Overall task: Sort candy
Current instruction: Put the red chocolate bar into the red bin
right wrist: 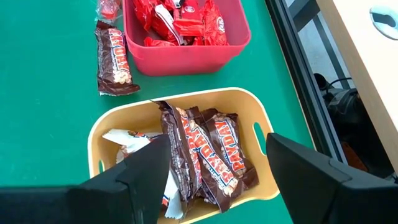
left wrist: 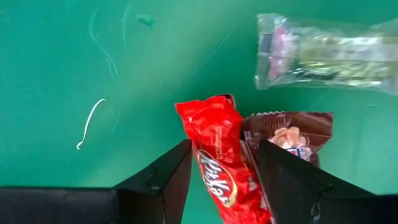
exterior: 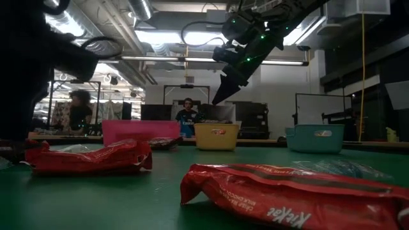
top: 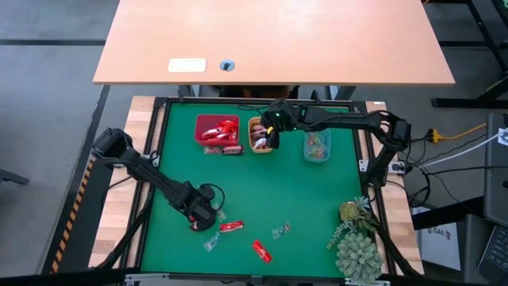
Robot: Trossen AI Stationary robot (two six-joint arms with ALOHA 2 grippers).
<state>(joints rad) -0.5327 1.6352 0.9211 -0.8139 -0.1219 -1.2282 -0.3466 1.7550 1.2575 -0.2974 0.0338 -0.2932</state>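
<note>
My left gripper (left wrist: 222, 146) points down at the mat's near left (top: 200, 221) and is open. Its fingers stand on either side of a red-wrapped candy (left wrist: 217, 155) that lies flat on the mat. A brown-wrapped candy (left wrist: 292, 134) lies against it, and a clear-wrapped candy (left wrist: 323, 53) lies farther off. More candy lies on the mat nearby: two red ones (top: 231, 226) (top: 261, 251) and two more clear ones (top: 279, 231). My right gripper (right wrist: 217, 140) hangs open above the orange tray (right wrist: 261, 134), which holds brown candy (right wrist: 208, 158). My left gripper comes at the red candy from above, with one finger (left wrist: 168, 171) on each long side of it. I cannot tell whether either finger touches the wrapper. The candy lies flat on the mat.
A red tray (top: 217, 129) with red candy, the orange tray (top: 260, 135) and a teal tray (top: 316, 145) stand in a row at the far side. A brown candy (right wrist: 113, 59) lies beside the red tray. A spiky green plant (top: 357, 242) stands at the near right corner.
</note>
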